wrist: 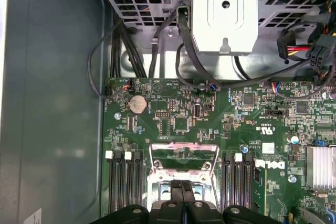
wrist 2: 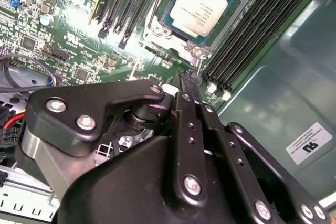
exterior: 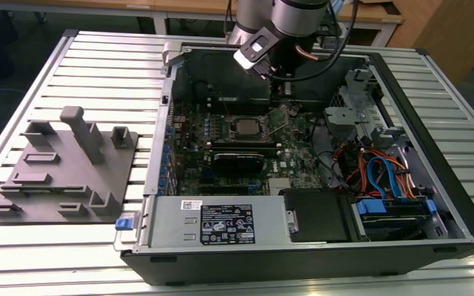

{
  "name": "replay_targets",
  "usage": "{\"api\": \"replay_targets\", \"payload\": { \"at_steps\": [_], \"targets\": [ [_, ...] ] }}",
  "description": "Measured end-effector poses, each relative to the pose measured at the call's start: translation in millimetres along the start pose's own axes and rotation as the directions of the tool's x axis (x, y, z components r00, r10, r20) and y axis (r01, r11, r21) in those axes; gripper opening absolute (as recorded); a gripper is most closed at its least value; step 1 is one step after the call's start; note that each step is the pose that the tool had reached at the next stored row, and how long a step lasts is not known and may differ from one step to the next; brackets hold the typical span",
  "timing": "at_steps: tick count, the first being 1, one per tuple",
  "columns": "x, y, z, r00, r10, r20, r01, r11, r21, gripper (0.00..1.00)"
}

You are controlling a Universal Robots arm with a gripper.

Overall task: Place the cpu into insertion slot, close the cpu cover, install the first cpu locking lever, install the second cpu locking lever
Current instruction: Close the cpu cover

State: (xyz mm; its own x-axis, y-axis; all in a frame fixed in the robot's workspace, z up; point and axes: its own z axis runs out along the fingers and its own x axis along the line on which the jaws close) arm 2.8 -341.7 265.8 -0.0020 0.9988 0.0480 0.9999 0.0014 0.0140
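The hand [wrist 2: 187, 77], fingers shut together and empty, hangs over the board [wrist 2: 79, 35] just beside the cpu [wrist 2: 202, 2]. The cover [wrist: 184, 146] stands raised.

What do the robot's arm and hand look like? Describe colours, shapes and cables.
The arm is made of rounded silver-grey segments, with a black cable looping beside it. The hand is black, built from flat linked bars fastened with silver screws.

Silver-grey cpu [wrist 2: 199, 4], green motherboard [wrist: 173, 108], black gripper [wrist 2: 187, 85]
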Motion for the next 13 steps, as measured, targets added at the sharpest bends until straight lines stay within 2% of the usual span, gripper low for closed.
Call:
{"api": "replay_targets", "payload": {
  "at_steps": [8, 13],
  "targets": [
    [0.0, 8.4, 1.0, 1.0, 0.002, -0.0002, -0.002, 1.0, -0.0002, 0.11],
    [-0.5, 11.5, 2.4, 1.0, 0.009, 0.0002, -0.009, 1.0, -0.0004, 0.11]
  ]
}}
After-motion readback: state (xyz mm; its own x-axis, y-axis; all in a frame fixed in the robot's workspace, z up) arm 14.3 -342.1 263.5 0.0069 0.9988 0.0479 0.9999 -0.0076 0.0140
